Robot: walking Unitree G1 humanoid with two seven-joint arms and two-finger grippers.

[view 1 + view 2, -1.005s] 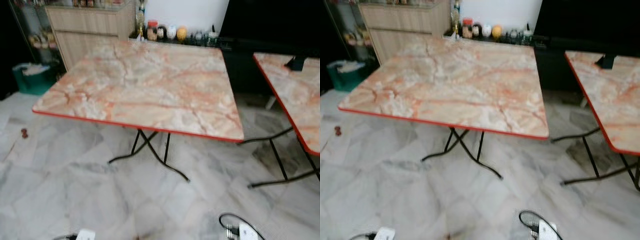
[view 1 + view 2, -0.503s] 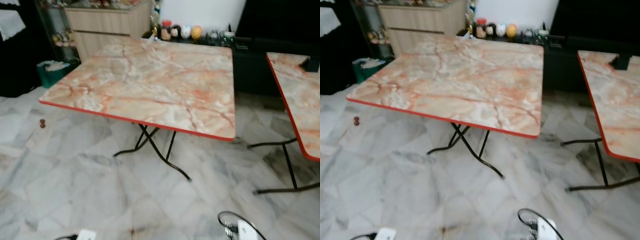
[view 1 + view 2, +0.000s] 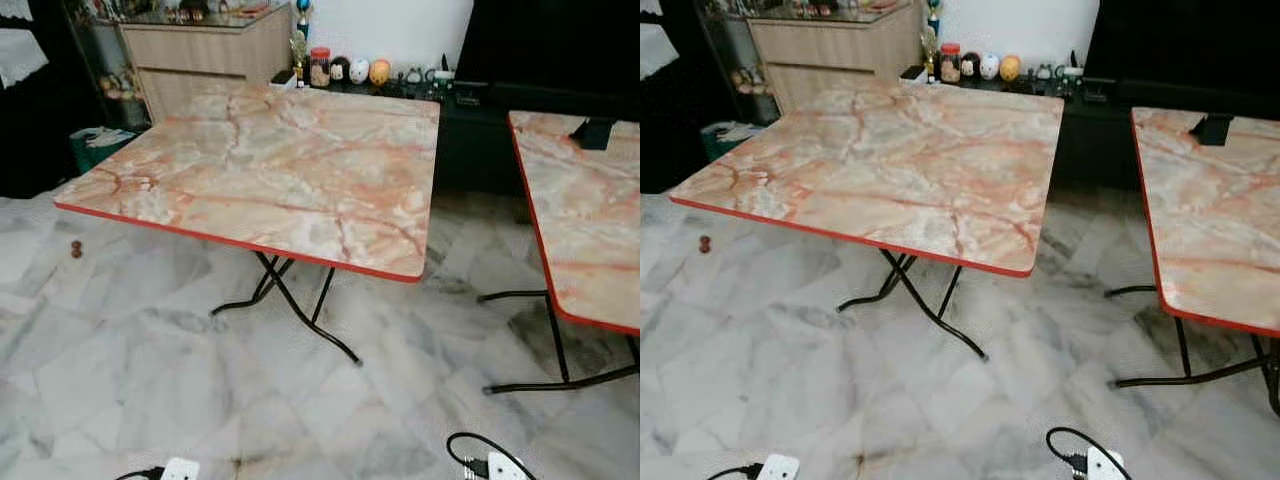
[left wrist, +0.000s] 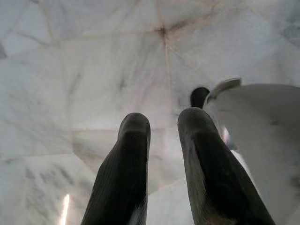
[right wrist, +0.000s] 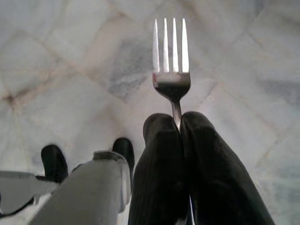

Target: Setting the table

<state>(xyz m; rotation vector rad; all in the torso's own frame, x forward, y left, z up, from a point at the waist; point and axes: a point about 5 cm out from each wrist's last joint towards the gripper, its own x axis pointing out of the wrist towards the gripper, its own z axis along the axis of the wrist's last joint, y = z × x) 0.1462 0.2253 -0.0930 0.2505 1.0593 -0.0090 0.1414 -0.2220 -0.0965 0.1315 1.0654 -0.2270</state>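
Observation:
A silver fork (image 5: 172, 70) sticks out past the tips of my right gripper (image 5: 180, 123), which is shut on its handle and hangs over the marble floor. My left gripper (image 4: 161, 123) also hangs over the floor, open, with nothing between its fingers. Ahead stands a folding table (image 3: 270, 160) with a pink marble-pattern top, red edging and black crossed legs; its top is bare.
A second, similar table (image 3: 585, 220) stands to the right with a black object (image 3: 595, 132) on it, and a gap of floor lies between the two. Behind are a wooden cabinet (image 3: 200, 55), jars (image 3: 345, 70) and a dark unit (image 3: 480, 130). A green bin (image 3: 95, 145) sits at the left.
The whole view has shifted, so the camera moved: the near table now sits a little more to the left and the second table shows more. Nothing in the scene itself has moved.

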